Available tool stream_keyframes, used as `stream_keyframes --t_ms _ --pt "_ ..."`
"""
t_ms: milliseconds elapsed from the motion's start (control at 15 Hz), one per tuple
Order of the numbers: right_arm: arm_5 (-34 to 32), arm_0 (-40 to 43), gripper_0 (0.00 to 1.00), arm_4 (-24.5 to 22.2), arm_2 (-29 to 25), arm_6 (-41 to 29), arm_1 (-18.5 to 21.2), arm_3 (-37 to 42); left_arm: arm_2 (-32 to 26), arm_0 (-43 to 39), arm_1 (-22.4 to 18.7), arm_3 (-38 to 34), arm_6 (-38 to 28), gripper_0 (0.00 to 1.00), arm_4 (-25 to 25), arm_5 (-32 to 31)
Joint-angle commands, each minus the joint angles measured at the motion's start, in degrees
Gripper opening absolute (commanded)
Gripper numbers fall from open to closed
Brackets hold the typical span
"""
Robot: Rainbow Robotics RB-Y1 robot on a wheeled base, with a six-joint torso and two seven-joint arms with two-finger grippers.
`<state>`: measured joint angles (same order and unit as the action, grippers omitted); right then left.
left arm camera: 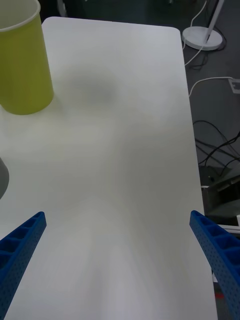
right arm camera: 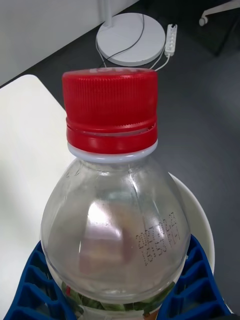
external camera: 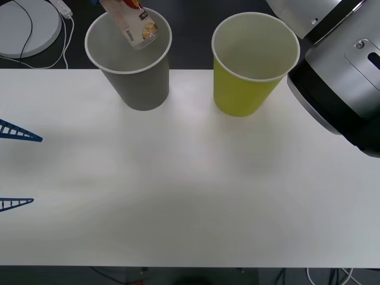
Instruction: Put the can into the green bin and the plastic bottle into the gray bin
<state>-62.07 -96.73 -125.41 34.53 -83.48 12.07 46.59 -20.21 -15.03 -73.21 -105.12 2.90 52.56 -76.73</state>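
Red cap, clear plastic: the plastic bottle (right arm camera: 117, 200) sits clamped between the blue ribbed fingers (right arm camera: 32, 285) of the right gripper (right arm camera: 117, 295), which presses in on both sides of its body just below the shoulder. In the front view the bottle (external camera: 135, 24) hangs tilted over the mouth of the gray bin (external camera: 132, 65), its lower end already dipping past the rolled rim toward the white inside, and whether it touches the wall I cannot tell. So the step in hand looks like the bottle drop, and it is nearly there. The green bin (external camera: 252, 68) stands just beside the gray one on the white table (external camera: 190, 196), upright, and from this angle its inside looks bare; no can shows up anywhere on the tabletop. The left gripper (external camera: 15, 169) waits at the near left edge of the table, its two fingers spread wide apart with nothing between them, and the left wrist view looks across the open table toward the green bin (left arm camera: 22, 60). What the next move calls for, as I read it: the right gripper has to part its fingers while the bottle is centred over the gray opening, so it falls inside and does not catch the rim and tip the light paper cup. After that, nothing on the table is left to deal with.
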Motion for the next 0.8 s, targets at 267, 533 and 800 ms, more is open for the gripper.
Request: stream_keyframes --t_ms 267,533,800 --pt "4.41 -0.57 0.0 0.78 2.29 0.07 -0.82 -2.55 0.0 0.0 0.0 0.0 0.0 1.0 0.0 0.0" --pt "5.11 -0.57 0.0 1.39 2.47 0.07 -0.91 -2.64 0.0 0.0 0.0 0.0 0.0 1.0 0.0 0.0" --pt "5.11 -0.57 0.0 1.83 2.91 0.07 -0.91 -2.73 0.0 0.0 0.0 0.0 0.0 1.0 0.0 0.0"
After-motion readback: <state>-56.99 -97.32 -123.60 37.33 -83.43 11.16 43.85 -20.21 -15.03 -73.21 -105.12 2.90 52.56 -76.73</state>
